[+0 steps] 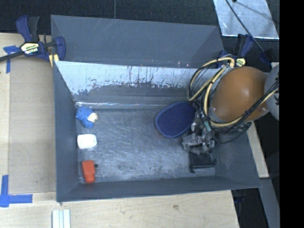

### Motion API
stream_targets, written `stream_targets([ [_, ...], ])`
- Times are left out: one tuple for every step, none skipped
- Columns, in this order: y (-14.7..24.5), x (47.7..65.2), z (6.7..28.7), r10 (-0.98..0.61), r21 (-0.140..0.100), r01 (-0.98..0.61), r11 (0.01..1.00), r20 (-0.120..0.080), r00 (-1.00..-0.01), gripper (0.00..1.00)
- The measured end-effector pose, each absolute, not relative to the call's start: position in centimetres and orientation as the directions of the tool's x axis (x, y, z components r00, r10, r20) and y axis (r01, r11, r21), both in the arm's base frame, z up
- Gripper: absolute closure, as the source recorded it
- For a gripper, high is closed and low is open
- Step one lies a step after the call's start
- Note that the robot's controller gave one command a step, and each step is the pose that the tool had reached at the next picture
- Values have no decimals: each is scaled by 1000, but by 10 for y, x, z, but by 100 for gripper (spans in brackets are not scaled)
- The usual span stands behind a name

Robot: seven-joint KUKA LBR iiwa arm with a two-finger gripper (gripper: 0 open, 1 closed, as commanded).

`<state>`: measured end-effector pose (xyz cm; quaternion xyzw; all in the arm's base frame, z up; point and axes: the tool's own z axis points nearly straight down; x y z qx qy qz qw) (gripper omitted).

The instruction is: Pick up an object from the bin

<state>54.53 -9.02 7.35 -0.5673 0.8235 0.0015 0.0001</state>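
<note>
Orange-red rectangular block (88, 171): lower left corner of the bin floor, close to the left wall, lowest in the frame.
Black boxy block (202, 161): lower right of the floor, near the front wall, directly below the pincer (200, 144) in the frame. Whether the two touch cannot be told.
Pincer: right part of the floor, low over the black boxy block, between it and the blue oval. Whether it is open or closed cannot be told.
White rounded block (87, 141): left side of the floor, just above the orange-red one in the frame, apart from it.
Blue flat oval pad (172, 120): right of centre, just up and left of the pincer, its right end behind the robot's cables.
Small blue lumpy toy with a pale patch (86, 116): upper left of the floor, at the foot of the back wall.
Brown-orange domed cover (237, 96): on the arm, upper right of the frame, with black and yellow cables (202, 82) looped round its left side.
Grey metal bin (142, 80): its sloping back wall is scratched and streaked along the lower edge.
</note>
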Motion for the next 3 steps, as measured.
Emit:
stream_targets([
  [-94,572,249,-938,-11,-938,346,-3,-346,100],
  [-106,523,96,-901,7,-901,433,0,-433,100],
  [-105,525,100,-902,-2,-902,431,-2,-431,0],
])
